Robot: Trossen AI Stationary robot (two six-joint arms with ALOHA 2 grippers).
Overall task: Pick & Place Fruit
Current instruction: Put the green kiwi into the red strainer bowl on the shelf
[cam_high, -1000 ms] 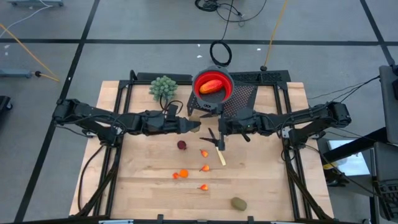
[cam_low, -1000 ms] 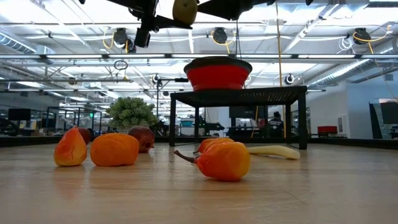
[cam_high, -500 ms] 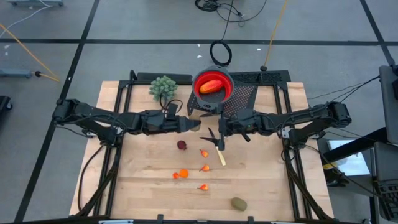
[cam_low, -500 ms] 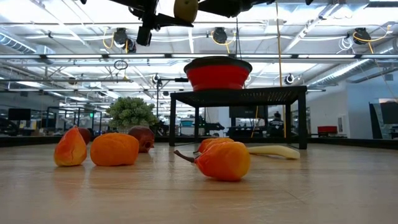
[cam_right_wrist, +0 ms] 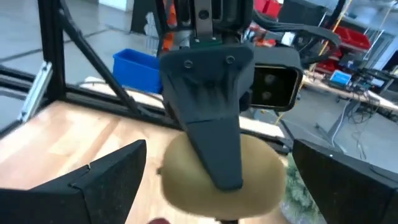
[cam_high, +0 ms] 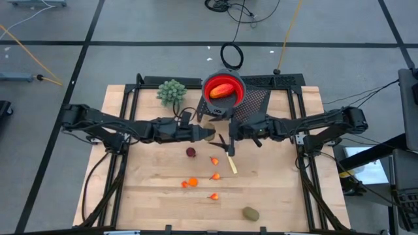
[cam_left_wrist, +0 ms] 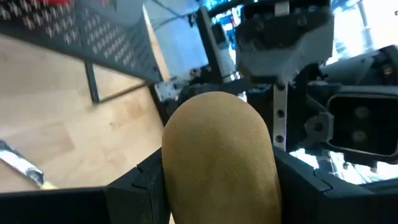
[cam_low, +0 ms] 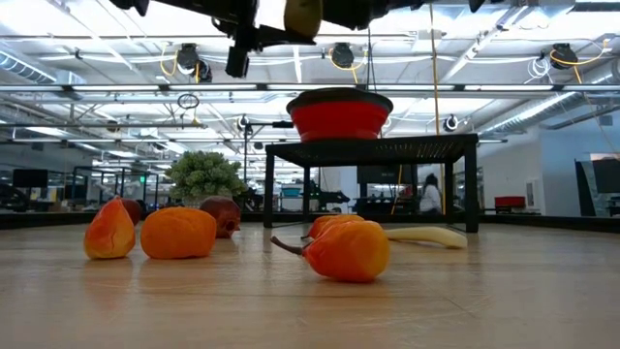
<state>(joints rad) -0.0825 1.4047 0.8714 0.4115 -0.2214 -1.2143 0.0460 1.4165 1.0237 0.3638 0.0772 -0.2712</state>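
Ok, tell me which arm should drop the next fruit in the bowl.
Left. Its gripper already holds a brownish-green oval above the table, near the red bowl. The right gripper is open and empty.

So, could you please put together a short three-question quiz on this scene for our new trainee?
1. True or false: the left gripper holds a brownish-green oval fruit.
2. What already lies in the red bowl? A) a dark red ball B) a red-orange oblong fruit C) a yellow-handled knife
3. Fill in: the right gripper's fingers stand ____, facing the held fruit.

Key: 1 true; 2 B, the red-orange oblong fruit; 3 open.
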